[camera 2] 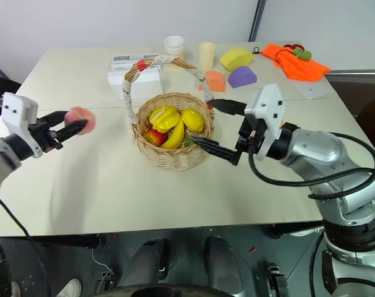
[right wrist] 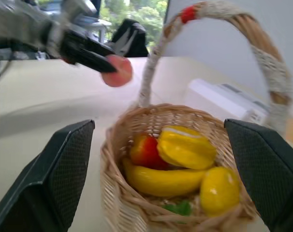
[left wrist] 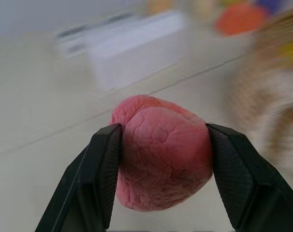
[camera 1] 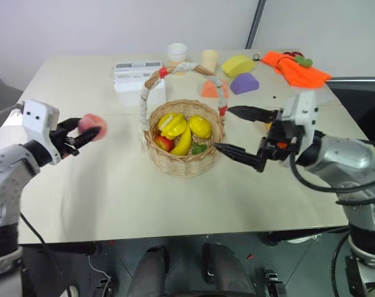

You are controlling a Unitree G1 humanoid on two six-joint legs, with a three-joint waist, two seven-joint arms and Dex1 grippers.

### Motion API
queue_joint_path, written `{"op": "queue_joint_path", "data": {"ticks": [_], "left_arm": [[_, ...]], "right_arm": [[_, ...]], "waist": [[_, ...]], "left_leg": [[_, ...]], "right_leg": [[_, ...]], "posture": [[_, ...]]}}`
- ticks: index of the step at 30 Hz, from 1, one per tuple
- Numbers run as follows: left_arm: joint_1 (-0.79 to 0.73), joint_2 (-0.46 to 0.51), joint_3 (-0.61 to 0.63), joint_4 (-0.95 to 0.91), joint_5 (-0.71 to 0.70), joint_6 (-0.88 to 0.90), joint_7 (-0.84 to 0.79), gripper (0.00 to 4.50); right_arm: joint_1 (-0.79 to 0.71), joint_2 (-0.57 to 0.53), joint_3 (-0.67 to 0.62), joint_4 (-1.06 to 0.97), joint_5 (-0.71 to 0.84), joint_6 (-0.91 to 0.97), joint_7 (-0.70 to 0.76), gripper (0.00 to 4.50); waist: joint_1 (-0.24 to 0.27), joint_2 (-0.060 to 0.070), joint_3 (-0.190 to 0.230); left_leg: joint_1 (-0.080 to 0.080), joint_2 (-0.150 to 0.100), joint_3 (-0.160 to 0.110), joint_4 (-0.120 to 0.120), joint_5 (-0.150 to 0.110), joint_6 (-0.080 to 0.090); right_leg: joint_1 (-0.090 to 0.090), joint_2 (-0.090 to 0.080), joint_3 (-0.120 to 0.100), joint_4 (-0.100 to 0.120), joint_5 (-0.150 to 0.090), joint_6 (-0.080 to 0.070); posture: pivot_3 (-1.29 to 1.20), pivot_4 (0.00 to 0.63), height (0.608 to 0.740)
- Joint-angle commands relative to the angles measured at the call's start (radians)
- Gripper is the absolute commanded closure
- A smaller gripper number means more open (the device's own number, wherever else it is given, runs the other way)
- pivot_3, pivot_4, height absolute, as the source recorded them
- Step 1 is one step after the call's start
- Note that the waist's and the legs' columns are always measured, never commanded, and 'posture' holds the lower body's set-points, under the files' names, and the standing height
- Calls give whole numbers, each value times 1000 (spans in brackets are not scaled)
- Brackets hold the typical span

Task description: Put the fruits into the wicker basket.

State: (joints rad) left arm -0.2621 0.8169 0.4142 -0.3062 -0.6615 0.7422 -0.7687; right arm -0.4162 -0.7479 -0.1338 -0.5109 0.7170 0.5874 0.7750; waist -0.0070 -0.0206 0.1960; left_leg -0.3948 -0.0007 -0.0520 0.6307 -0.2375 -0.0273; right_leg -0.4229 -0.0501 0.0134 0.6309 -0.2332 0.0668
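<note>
The left gripper (camera 1: 91,133) has its fingers (left wrist: 100,179) clamped on either side of the peach (left wrist: 161,154), holding it above the tabletop (camera 1: 113,192). The right gripper (camera 1: 237,131) has its fingers (camera 1: 240,154) spread wide, with the wicker basket (camera 1: 184,162) just beyond their tips, holding yellow and red fruit.

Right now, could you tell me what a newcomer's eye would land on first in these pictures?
Probably the round tan wicker basket with its white-wrapped arched handle, mid-table and holding yellow and red fruit. Next, the small pink-red peach, pinched in the left gripper above the table to the basket's left. The right gripper stands open beside the basket's right side, and bright foam blocks lie at the far edge.
</note>
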Motion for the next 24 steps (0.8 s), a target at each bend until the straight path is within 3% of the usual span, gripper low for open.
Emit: {"op": "queue_joint_path", "data": {"ticks": [1,3,7,12,14,15,18,24], "left_arm": [[-67,10,-11,-131,-193,126,-15,1780],[-143,-13,-105,-168,-183,135,15,1780],[-283,-76,-329,-118,20,75,124,1780],[-348,-164,-451,-69,71,70,129,1780],[-351,-191,-455,-53,71,84,138,1780],[-351,-197,-450,-47,73,86,142,1139],[-332,-186,-448,-71,89,41,112,74],[-236,-189,-350,-142,-16,-24,15,74]], "right_arm": [[-9,-27,-42,34,-31,-48,31,0],[-12,-27,-44,52,-41,-60,34,0],[-10,-12,-42,54,-51,-67,24,0],[13,0,-57,53,-53,-38,-33,0],[28,8,-68,88,-66,-17,-75,0],[34,19,-72,111,-79,-13,-101,0],[39,58,-52,231,-198,-48,-209,0],[-25,112,-9,543,-407,-159,-344,0]], "waist": [[-1,0,0],[-2,0,0],[-5,0,0],[-10,0,0],[-7,0,0],[-7,0,0],[-7,0,0],[-11,0,0]], "left_leg": [[0,0,0,0,0,0],[0,-1,0,1,0,0],[2,-3,0,1,0,0],[2,-2,0,0,0,1],[2,-2,-1,-1,0,1],[2,-2,-1,-1,0,1],[2,-2,0,0,0,1],[2,-2,1,0,0,1]], "right_leg": [[0,0,0,0,0,0],[1,1,0,0,0,0],[3,3,0,0,0,1],[2,6,1,1,2,4],[1,6,1,1,2,5],[1,6,1,1,2,5],[1,6,1,1,2,5],[1,5,2,1,0,1]], "posture": [[0,150,740],[0,150,740],[0,150,740],[0,150,740],[0,150,740],[0,150,740],[0,150,740],[0,150,740]]}}
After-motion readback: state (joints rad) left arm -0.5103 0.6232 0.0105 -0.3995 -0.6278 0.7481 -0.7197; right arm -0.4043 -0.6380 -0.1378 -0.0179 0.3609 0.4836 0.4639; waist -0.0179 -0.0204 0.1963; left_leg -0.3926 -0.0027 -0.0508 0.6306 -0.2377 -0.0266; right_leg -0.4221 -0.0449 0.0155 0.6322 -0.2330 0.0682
